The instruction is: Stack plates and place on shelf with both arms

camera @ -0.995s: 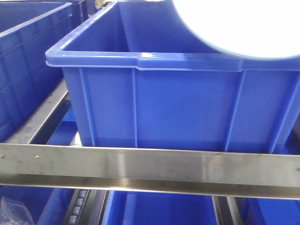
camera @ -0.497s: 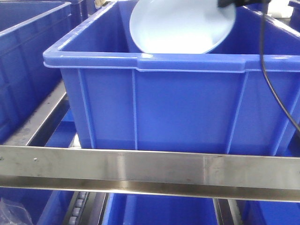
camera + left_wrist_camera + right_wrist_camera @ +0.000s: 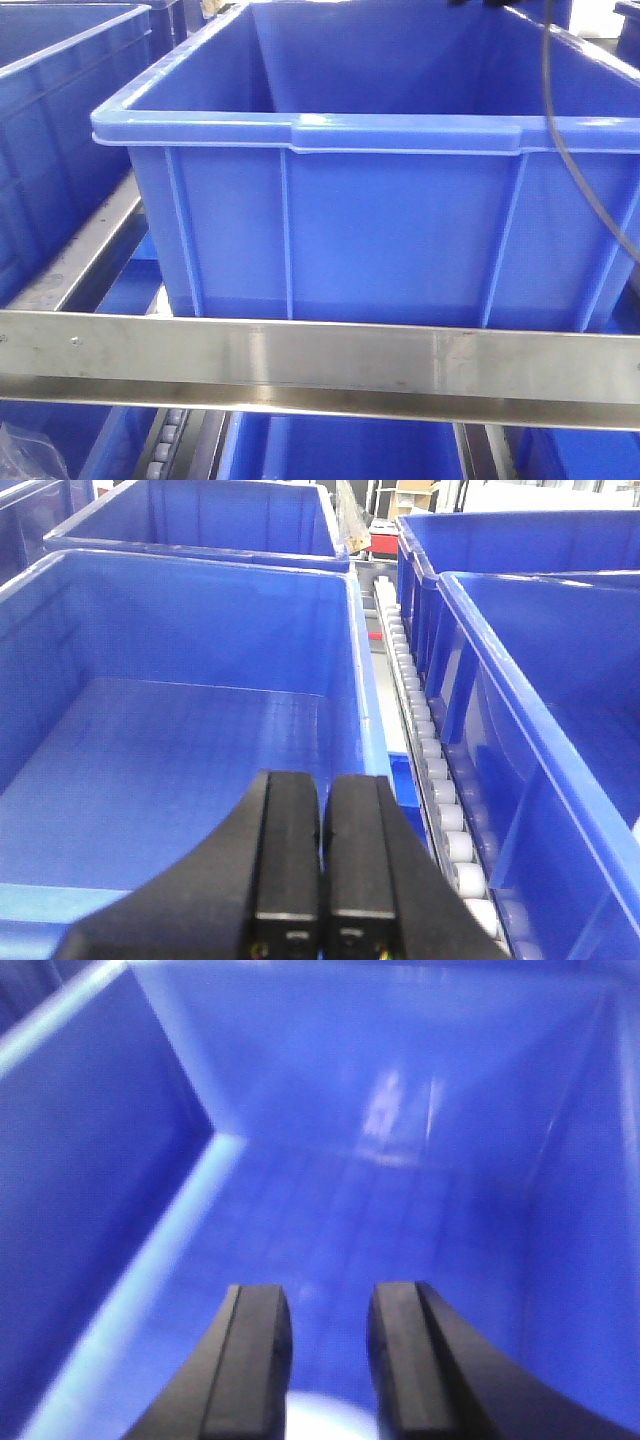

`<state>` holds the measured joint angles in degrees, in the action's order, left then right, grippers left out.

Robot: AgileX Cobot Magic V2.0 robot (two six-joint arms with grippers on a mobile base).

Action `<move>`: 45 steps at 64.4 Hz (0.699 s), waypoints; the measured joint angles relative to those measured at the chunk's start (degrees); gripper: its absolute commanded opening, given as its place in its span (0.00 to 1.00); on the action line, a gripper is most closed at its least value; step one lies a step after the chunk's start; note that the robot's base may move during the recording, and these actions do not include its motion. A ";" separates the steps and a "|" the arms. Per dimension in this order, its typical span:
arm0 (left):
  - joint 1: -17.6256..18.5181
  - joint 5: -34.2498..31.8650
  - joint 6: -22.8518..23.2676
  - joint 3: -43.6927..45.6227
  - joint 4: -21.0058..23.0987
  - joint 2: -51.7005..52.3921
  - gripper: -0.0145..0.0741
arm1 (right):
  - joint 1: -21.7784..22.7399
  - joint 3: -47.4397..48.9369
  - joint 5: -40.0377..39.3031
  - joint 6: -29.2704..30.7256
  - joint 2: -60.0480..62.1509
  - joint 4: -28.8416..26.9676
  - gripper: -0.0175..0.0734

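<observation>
We see our left tool (image 3: 322, 865) with its two black fingers pressed together and nothing between them. It hangs over the near wall of a blue crate (image 3: 180, 750). To the right of this tool a line of white rollers (image 3: 432, 770) runs away from us, between this crate and the next one.

Our right tool (image 3: 330, 1360) is spread, with a clear gap between its fingers, and it holds nothing. It points down into a blue crate (image 3: 330, 1160). Just under its fingertips a pale round patch shows, probably a plate (image 3: 322, 1415), but it is too blurred to be sure.

In the front view the shelf (image 3: 320, 365) shows as a steel beam below the crate.
</observation>
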<state>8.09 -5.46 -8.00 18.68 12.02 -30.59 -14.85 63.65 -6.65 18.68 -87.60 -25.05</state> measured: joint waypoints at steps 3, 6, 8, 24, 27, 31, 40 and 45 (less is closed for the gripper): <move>0.00 0.00 0.00 0.00 0.00 0.00 0.26 | 0.00 0.00 0.00 0.00 1.27 0.00 0.36; 0.00 0.00 0.00 0.00 0.00 0.00 0.26 | 0.00 -0.67 -0.39 0.00 2.61 0.00 0.29; 0.00 0.00 0.00 0.00 0.00 0.00 0.26 | 0.00 -1.33 -0.68 0.00 3.66 0.00 0.26; 0.00 0.00 0.00 0.00 0.00 0.00 0.26 | 0.00 -12.45 -1.64 0.00 13.69 0.40 0.25; 0.00 0.00 0.00 0.00 0.00 0.00 0.26 | 0.00 -15.07 -1.64 0.00 16.19 0.54 0.25; 0.00 0.00 0.00 0.00 0.00 0.00 0.26 | 0.00 -18.80 -1.64 0.00 19.83 0.63 0.25; 0.00 0.00 0.00 0.00 0.00 0.00 0.26 | 0.00 -26.24 -1.64 0.00 29.54 0.91 0.25; 0.00 0.00 0.00 0.00 0.00 0.00 0.26 | 0.00 -29.48 -1.52 0.00 35.11 0.91 0.25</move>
<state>8.09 -5.46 -8.00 18.68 12.02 -30.59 -14.85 34.17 -8.17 18.68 -52.49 -24.14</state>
